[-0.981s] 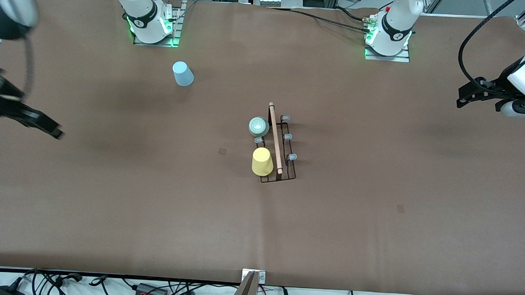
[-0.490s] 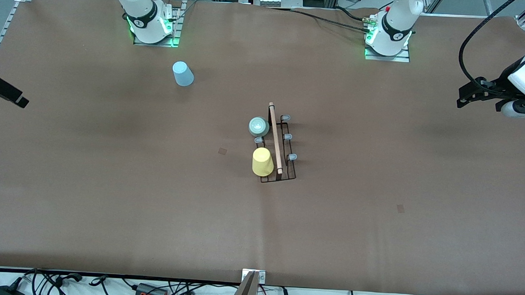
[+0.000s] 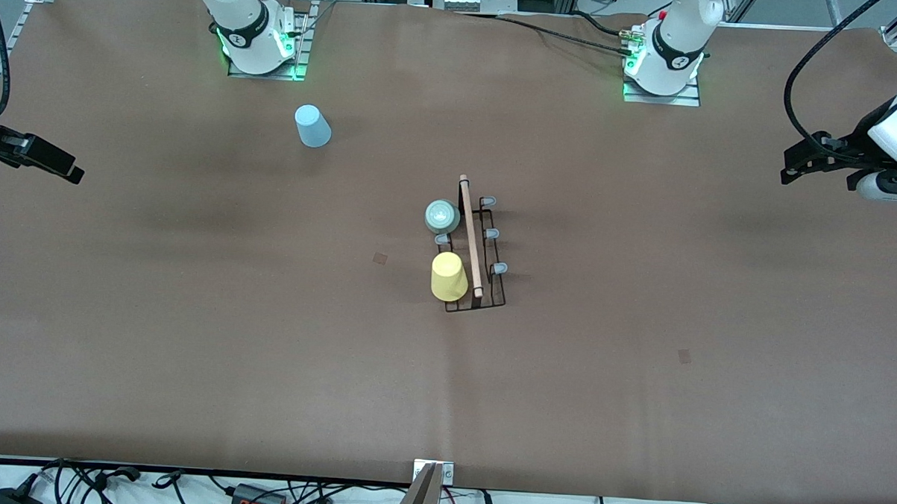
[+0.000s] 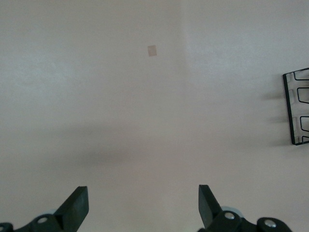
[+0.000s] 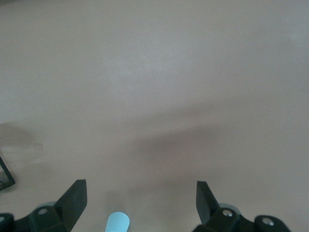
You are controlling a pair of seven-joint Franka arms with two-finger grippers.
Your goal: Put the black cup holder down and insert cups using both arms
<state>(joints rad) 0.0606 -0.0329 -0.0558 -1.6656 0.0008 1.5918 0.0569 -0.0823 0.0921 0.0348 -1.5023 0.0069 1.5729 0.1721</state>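
Observation:
The black cup holder (image 3: 485, 283) stands mid-table, its wooden handle (image 3: 470, 234) on top. The sage green cup (image 3: 442, 216) and the yellow cup (image 3: 448, 276) sit upside down on its pegs, on the side toward the right arm's end. The light blue cup (image 3: 313, 126) stands upside down on the table near the right arm's base and shows in the right wrist view (image 5: 117, 223). My right gripper (image 3: 72, 172) is open and empty over the table's edge at the right arm's end (image 5: 140, 198). My left gripper (image 3: 788, 173) is open and empty over the left arm's end (image 4: 142, 203).
The arm bases (image 3: 260, 44) (image 3: 664, 65) stand along the table's back edge. Small tape marks (image 3: 380, 258) (image 3: 684, 356) lie on the brown table. Cables (image 3: 261, 492) run along the edge nearest the front camera. A corner of the holder shows in the left wrist view (image 4: 297, 108).
My right gripper has swung away from the table's middle toward the edge at the right arm's end, then come back in slightly. The left arm, cups and holder have not moved.

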